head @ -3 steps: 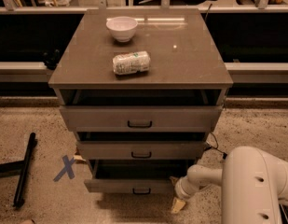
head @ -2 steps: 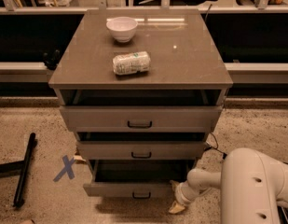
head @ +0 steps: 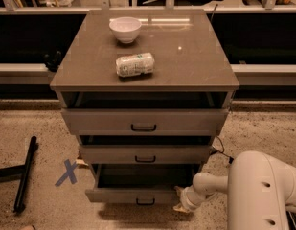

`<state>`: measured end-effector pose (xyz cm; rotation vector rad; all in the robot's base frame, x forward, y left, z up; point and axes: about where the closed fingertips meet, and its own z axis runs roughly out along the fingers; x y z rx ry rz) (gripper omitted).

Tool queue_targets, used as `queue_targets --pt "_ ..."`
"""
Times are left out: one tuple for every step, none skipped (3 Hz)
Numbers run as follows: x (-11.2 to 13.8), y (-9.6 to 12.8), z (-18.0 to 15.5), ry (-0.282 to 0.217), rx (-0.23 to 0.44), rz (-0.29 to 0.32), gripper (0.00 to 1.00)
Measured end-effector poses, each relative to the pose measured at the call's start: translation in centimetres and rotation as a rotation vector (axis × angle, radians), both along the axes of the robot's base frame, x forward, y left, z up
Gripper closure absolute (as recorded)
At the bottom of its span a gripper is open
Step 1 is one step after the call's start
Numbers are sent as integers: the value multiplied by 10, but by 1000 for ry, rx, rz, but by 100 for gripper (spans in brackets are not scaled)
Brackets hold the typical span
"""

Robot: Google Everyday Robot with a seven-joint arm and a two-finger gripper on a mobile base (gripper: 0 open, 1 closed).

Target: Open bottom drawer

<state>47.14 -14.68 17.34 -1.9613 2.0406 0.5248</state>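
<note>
The bottom drawer (head: 138, 194) is the lowest of three grey-brown drawers in the cabinet. It stands pulled out, with a dark gap above its flat front and a small black handle (head: 145, 202) at the centre. My gripper (head: 182, 200) is low at the drawer's right front corner, at the end of the white arm (head: 212, 183) that reaches in from the lower right. It sits against the drawer's right end. The middle drawer (head: 145, 153) and top drawer (head: 143, 121) are each pulled out a little.
On the cabinet top (head: 186, 56) stand a white bowl (head: 125, 28) and a lying packet (head: 134, 64). A blue tape X (head: 67, 172) and a black bar (head: 25, 175) lie on the speckled floor at left. A cable (head: 223, 150) runs at the cabinet's right.
The bottom drawer has slid further out toward the camera. My gripper has moved with it, staying at its right front corner.
</note>
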Motion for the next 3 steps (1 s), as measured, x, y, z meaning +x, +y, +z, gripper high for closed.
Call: queue_targets --pt "0 0 3 0 0 0 0" --pt "0 1 3 0 1 2 0" --pt "2 6 2 14 -11 24 0"
